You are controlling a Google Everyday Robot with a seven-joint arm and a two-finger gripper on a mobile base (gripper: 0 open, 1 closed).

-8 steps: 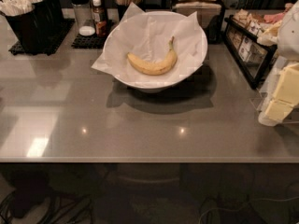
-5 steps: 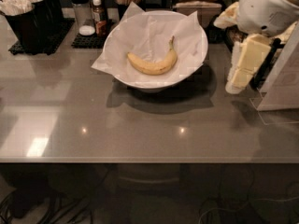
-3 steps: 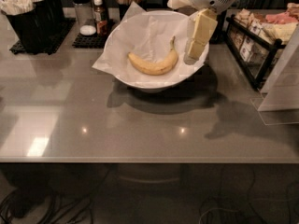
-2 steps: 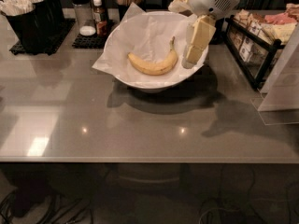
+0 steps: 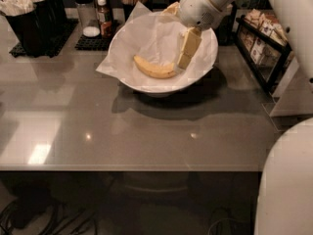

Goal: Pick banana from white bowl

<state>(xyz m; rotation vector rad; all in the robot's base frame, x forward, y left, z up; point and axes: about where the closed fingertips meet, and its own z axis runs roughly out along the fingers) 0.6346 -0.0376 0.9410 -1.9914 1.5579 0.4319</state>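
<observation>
Yellow banana (image 5: 154, 68) lies in white bowl (image 5: 146, 86), not picked yet.
Gripper (image 5: 184, 60) still above banana's right end; spread wide open. Grasp and lift remain.

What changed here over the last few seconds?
The gripper swung in from the right of the view, leftward over the white bowl, and came down some, still above the right end of the banana. Banana and bowl have not moved; nothing is lifted yet.
</observation>
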